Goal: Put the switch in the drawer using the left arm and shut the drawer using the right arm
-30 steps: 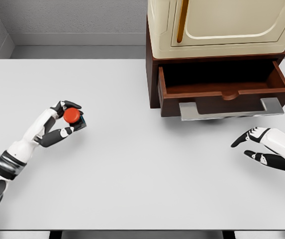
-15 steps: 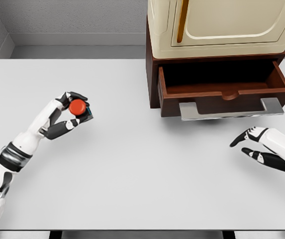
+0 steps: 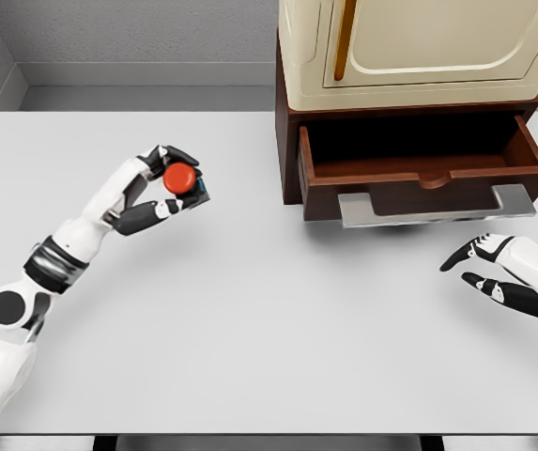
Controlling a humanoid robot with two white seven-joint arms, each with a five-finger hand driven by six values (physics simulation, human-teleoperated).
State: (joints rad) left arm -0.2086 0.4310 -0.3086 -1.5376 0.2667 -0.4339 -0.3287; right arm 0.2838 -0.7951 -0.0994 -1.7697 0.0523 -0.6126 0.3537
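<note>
Left hand (image 3: 161, 188): fingers clasped around the switch (image 3: 182, 178), a red button on a dark base, held above the tabletop (image 3: 250, 319), left of the cabinet (image 3: 409, 56). Drawer (image 3: 423, 174): pulled out, brown, grey handle (image 3: 436, 209) in front. Right hand (image 3: 494, 272): fingers relaxed, holding nothing, near the tabletop's right edge, in front of the drawer.

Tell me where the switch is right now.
In the head view, the switch is held in the left hand above the table, left of the open drawer.

Cream cabinet (image 3: 419, 47) on white table (image 3: 250, 310).
</note>
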